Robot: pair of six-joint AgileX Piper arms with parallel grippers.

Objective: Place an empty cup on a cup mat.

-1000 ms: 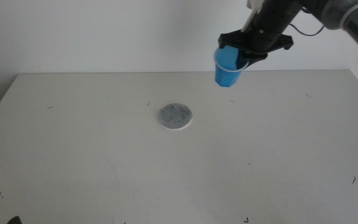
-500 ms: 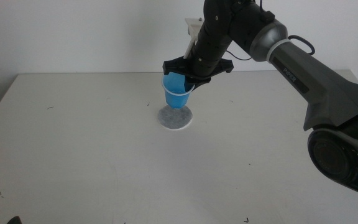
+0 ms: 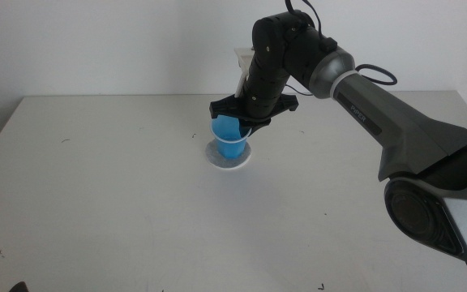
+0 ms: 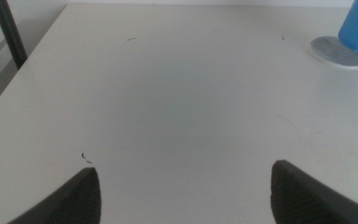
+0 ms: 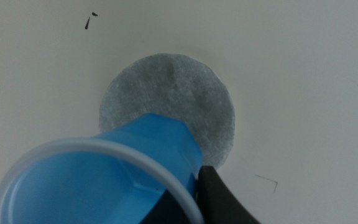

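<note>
Cup, small, bright blue, tapered plastic with a pale rim [image 3: 230, 139], sits gripped in the right gripper [image 3: 250, 109], which reaches in over the white table [image 3: 96, 186] on its long grey arm [image 3: 363, 105]. The dark jaws pinch the cup at its rim, one jaw pressed against the outer wall in the right wrist view. Directly below the gripper lies the small flat round mat, mottled grey with a thin white edge [image 3: 232, 159]; the cup's base is over it, touching or just above, hard to call. The cup tilts a little in the wrist view, its lighter blue inside empty. The left gripper [image 4: 182, 186] waits well apart from the mat, low over the table, jaws spread wide with nothing between them.
</note>
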